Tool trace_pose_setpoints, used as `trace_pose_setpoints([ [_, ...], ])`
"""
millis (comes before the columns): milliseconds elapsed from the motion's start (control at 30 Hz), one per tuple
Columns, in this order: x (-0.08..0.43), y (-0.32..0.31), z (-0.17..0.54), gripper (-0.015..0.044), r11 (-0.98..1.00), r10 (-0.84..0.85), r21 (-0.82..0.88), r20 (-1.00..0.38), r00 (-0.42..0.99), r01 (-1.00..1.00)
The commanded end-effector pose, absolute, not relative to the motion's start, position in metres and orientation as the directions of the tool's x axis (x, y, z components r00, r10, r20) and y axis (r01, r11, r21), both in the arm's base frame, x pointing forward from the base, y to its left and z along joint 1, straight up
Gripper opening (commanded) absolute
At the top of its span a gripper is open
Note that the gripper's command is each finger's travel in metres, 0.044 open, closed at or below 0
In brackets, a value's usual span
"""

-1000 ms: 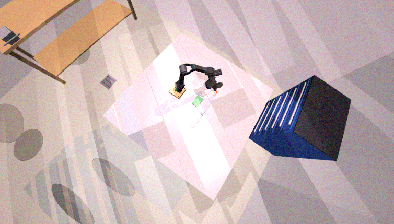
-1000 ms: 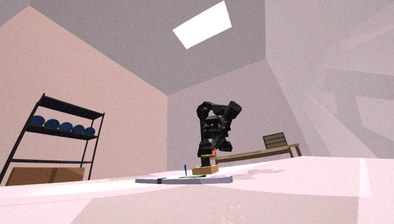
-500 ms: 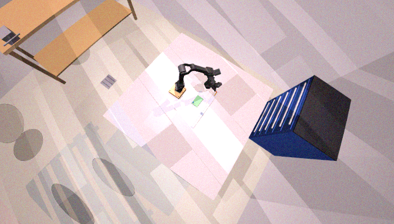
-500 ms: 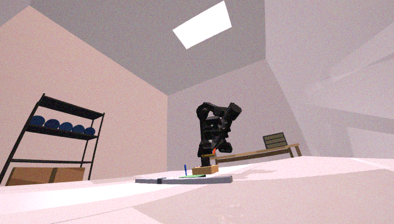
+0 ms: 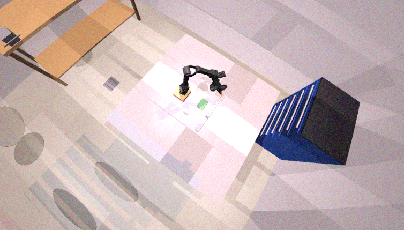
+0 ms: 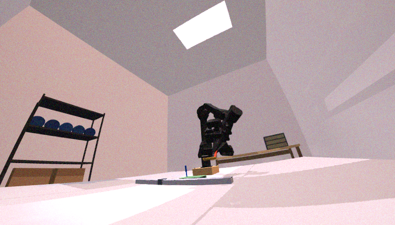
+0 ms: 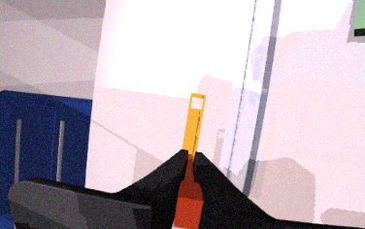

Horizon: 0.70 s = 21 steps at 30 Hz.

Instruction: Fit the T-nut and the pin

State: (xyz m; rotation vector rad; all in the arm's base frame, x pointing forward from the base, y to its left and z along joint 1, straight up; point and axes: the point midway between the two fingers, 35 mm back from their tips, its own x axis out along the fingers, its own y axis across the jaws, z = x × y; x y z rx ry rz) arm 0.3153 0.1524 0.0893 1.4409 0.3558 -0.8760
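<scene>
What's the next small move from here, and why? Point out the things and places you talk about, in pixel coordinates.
Probably ease the T-nut (image 7: 193,127) sideways until it lines up over the slot, before lowering. The jaws grip its orange handle (image 6: 215,153) (image 7: 188,210), the nut hangs above the aluminum rail (image 5: 210,112) (image 6: 186,180) (image 7: 264,97), and the wrist view shows it to the left of the rail.

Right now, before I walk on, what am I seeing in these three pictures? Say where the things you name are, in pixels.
The black machine is one jointed arm (image 5: 204,69) (image 6: 214,111) on a wooden block (image 5: 178,95) (image 6: 200,171). One picture looks down from above, one looks across the surface from low down, and one comes from the arm's wrist, just behind its pincer (image 5: 220,90) (image 7: 192,154).

The pincer is shut on the orange handle (image 7: 188,204) of a small brass nut (image 6: 208,159) (image 7: 193,127), held up in the air. Below lie a long rail (image 5: 202,124) (image 6: 192,181) with a dark bracket (image 5: 207,116) (image 6: 160,181), and a green tray (image 5: 203,103) (image 6: 194,177) with a blue pin (image 5: 199,105) (image 6: 186,170).
</scene>
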Motion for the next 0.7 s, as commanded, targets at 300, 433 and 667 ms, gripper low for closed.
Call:
trace_pose_setpoints([
  [300, 0.315, 0.151, 0.066, -0.0150, -0.096, -0.306, 0.702, -0.696, 0.650, 0.706],
  [433, 0.315, 0.151, 0.060, -0.0150, -0.095, -0.304, 0.702, -0.696, 0.651, 0.706],
  [667, 0.315, 0.150, 0.050, -0.0150, -0.096, -0.302, 0.702, -0.696, 0.652, 0.706],
])
